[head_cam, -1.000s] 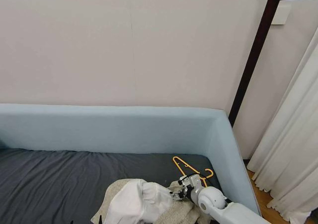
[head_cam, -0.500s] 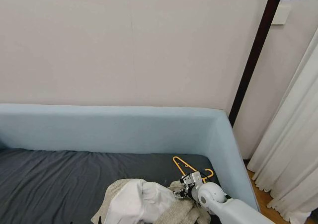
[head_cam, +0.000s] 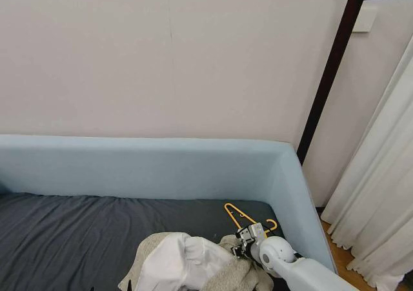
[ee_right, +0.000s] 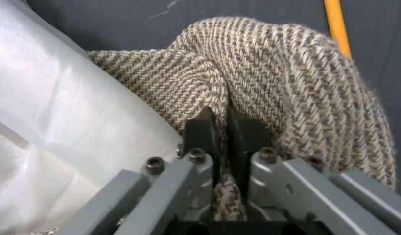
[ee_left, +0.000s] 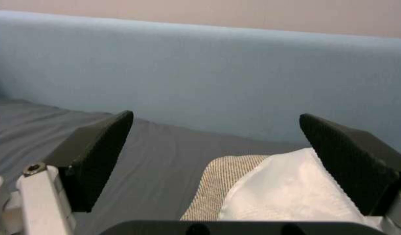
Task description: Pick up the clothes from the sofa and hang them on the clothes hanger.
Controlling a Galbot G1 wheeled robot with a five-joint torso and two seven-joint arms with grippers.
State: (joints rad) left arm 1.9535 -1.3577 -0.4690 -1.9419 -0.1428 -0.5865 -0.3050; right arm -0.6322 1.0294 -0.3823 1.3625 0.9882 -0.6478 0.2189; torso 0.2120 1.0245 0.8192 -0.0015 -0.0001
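Observation:
A beige knitted garment with a white garment on top lies on the dark sofa seat, at the head view's lower middle. My right gripper sits at the knit's right edge, shut on a pinched fold of the knitted garment; the white garment lies beside it. An orange hanger rests on the seat just behind. My left gripper hovers open above the seat, with the knit and white cloth ahead of it.
The light blue sofa back and right armrest wall in the seat. A dark rack post rises beyond the armrest, with white curtains at the right. Bare seat stretches to the left.
My right gripper has shifted slightly right and back along the knit's edge, closing on the cloth; the white garment has stayed about where it was.

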